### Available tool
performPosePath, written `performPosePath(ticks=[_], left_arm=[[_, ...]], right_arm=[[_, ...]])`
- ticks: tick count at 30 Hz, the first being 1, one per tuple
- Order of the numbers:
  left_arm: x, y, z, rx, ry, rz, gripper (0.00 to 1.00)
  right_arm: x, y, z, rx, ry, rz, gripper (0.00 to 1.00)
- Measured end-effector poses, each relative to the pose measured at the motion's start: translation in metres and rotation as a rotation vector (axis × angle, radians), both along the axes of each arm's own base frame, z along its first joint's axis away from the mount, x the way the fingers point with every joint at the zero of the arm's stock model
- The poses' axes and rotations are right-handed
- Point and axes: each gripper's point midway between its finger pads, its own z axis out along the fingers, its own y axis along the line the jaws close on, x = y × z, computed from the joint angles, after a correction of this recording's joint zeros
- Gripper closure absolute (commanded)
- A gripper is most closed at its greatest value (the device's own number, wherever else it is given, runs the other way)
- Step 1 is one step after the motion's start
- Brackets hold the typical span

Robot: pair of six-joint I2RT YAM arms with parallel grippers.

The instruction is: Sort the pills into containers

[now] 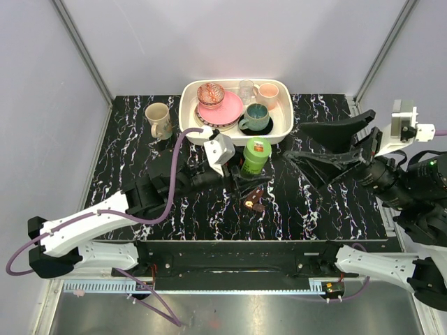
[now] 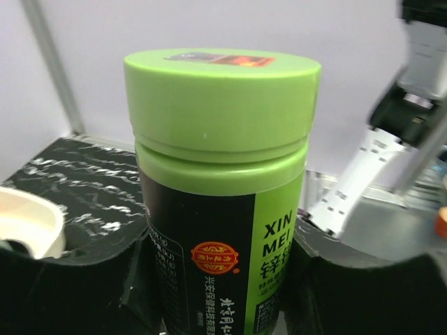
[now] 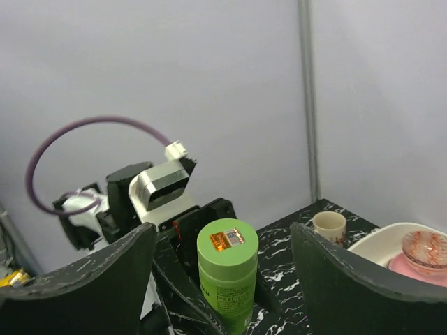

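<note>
A green bottle (image 1: 256,155) with a green cap is held upright in the air above the black marbled table, just in front of the white tray. My left gripper (image 2: 220,283) is shut on the bottle's lower body, one black finger (image 2: 70,279) on each side. My right gripper (image 1: 292,144) stands open to the right of the bottle, apart from it; in the right wrist view the bottle (image 3: 227,276) shows beyond the wide gap between the fingers (image 3: 91,286). The containers (image 1: 253,199), a small dark-brown case, lie in front of the bottle with an orange speck on them. I cannot make out any pills.
The white tray (image 1: 283,131) of bowls, cups and a pink plate sits at the back centre. A beige mug (image 1: 158,120) stands to its left. Walls close in the table at the back and both sides.
</note>
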Motion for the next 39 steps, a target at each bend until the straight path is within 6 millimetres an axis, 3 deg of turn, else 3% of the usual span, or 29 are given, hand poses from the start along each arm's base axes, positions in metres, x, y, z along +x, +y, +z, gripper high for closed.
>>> performPosePath(ticks=[8, 20, 23, 26, 28, 31, 34, 37, 39], left_arm=[[-0.045, -0.007, 0.002, -0.006, -0.008, -0.251, 1.00], [-0.061, -0.007, -0.001, 0.004, -0.013, -0.345, 1.00], [-0.062, -0.007, -0.001, 0.004, -0.014, -0.346, 1.00], [-0.062, -0.007, -0.001, 0.004, -0.014, -0.346, 1.00], [-0.062, -0.007, -0.001, 0.005, -0.013, -0.346, 1.00], [-0.061, -0.007, -0.002, 0.005, -0.013, -0.346, 1.00], [-0.056, -0.008, -0.003, 0.007, -0.010, -0.313, 1.00], [-0.035, -0.007, -0.006, 0.022, -0.002, -0.199, 1.00], [-0.008, -0.006, -0.007, 0.038, 0.004, -0.060, 1.00]], right_arm=[[-0.022, 0.030, -0.026, -0.135, -0.054, 0.184, 0.22], [-0.033, 0.052, -0.051, -0.231, -0.056, 0.312, 0.33], [-0.033, 0.055, -0.056, -0.242, -0.050, 0.321, 0.37], [-0.031, 0.058, -0.059, -0.252, -0.043, 0.322, 0.49], [-0.030, 0.059, -0.060, -0.255, -0.041, 0.321, 0.69], [-0.029, 0.058, -0.061, -0.258, -0.039, 0.312, 0.82], [-0.023, 0.059, -0.061, -0.258, -0.025, 0.284, 0.82], [-0.004, 0.061, -0.064, -0.263, 0.026, 0.202, 0.83], [0.020, 0.062, -0.064, -0.260, 0.085, 0.092, 0.71]])
